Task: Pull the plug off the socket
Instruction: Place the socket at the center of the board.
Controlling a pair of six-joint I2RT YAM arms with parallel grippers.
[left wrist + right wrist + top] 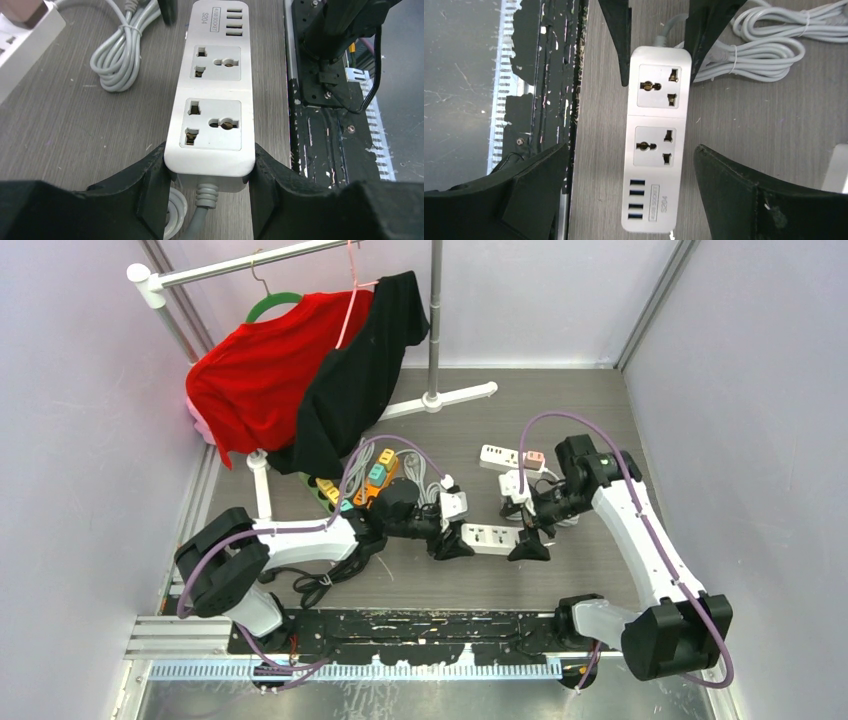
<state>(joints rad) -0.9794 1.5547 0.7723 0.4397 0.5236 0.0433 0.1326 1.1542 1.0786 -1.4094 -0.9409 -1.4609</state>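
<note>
A white power strip [490,537] with two empty sockets and several USB ports is held up above the grey table. It also shows in the left wrist view [212,100] and the right wrist view [655,135]. My left gripper [452,540] [210,165] is shut on the strip's cable end, pads against both sides. My right gripper [530,545] [630,155] is open, its jaws straddling the USB end without touching it. A second white strip [500,456] behind carries a pink plug [534,456], also seen in the left wrist view [22,7].
A coiled grey-white cable [120,50] [769,45] lies beside the strip. Coloured power strips [365,480] lie at the left. A clothes rack [433,320] with a red shirt [265,370] and a black shirt [360,370] stands at the back. A black base rail [400,625] runs along the near edge.
</note>
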